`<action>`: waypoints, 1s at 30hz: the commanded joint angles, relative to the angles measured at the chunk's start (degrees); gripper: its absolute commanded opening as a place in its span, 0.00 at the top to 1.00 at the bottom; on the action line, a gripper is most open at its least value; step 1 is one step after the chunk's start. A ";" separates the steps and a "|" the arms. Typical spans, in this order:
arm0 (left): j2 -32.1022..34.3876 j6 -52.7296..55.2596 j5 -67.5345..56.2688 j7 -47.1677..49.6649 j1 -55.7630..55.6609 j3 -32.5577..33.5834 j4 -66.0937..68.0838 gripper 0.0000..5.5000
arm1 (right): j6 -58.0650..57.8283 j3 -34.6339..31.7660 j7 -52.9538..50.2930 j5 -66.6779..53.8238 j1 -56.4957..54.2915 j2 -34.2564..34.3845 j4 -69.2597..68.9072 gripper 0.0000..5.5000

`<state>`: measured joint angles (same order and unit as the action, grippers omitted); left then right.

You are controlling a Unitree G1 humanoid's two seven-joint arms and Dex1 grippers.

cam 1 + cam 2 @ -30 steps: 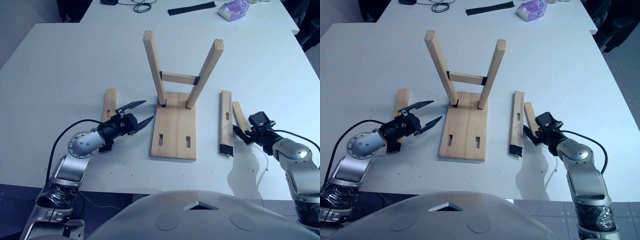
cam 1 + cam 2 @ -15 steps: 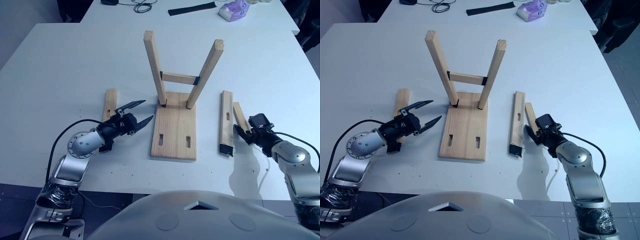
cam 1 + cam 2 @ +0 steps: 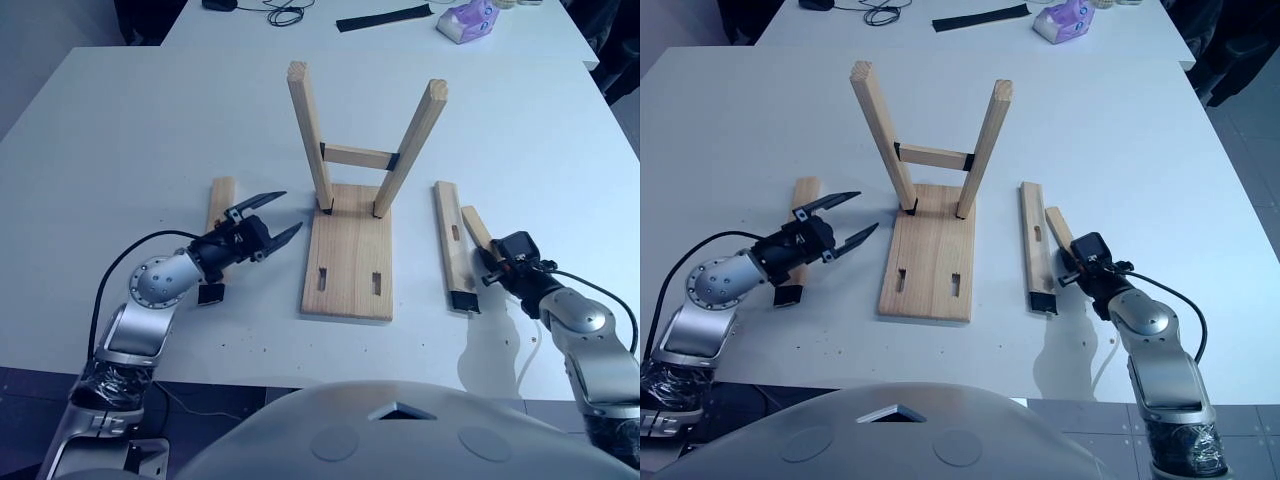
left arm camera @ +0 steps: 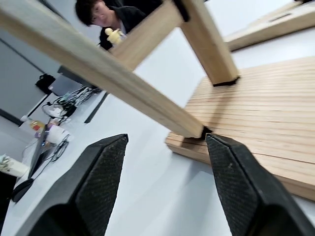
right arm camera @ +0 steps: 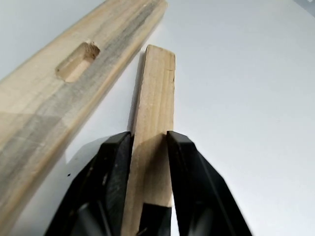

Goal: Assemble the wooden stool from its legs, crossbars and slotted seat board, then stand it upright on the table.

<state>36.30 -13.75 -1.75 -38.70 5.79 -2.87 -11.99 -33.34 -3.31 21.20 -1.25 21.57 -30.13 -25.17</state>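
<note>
Lifting the short stick (image 5: 155, 88) your right gripper (image 5: 147, 138) is squeezing at its near end could make it slip or bump the long leg (image 5: 59, 98) just beside that gripper, so go slow, while your left gripper (image 3: 291, 210) hangs with fingers apart beside the seat board (image 3: 350, 262).

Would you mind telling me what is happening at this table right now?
A humanoid robot is partway through building a wooden stool. The seat board lies flat on the table with two legs standing at its far end, joined by a crossbar; its near slots are empty. The right gripper is shut on a short crossbar lying beside a loose leg, right of the board. The left gripper hovers open left of the board, near another loose leg.
</note>
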 commanded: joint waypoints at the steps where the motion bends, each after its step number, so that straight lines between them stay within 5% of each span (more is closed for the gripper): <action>1: 0.36 5.57 -4.29 -0.03 -3.22 3.26 -1.57 0.47 | -2.66 -1.90 1.15 -0.87 -0.22 -0.89 2.45 0.80; 11: -1.11 12.75 -7.56 0.84 -4.78 4.49 -5.65 0.47 | -3.30 -6.24 3.74 -4.44 -4.60 -1.85 2.54 0.99; 21: -1.96 13.81 -6.85 1.20 -5.05 4.26 -6.25 0.47 | -2.41 -6.76 5.25 -8.15 -5.45 0.05 -0.59 0.99; 30: -2.67 13.89 -5.93 1.31 -4.88 4.09 -6.37 0.47 | -5.27 -9.62 0.86 -9.70 -6.34 3.06 -1.85 0.75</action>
<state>33.45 -0.63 -8.30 -37.58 1.04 1.67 -17.78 -36.64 -11.88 23.49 -11.27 14.90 -27.15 -26.53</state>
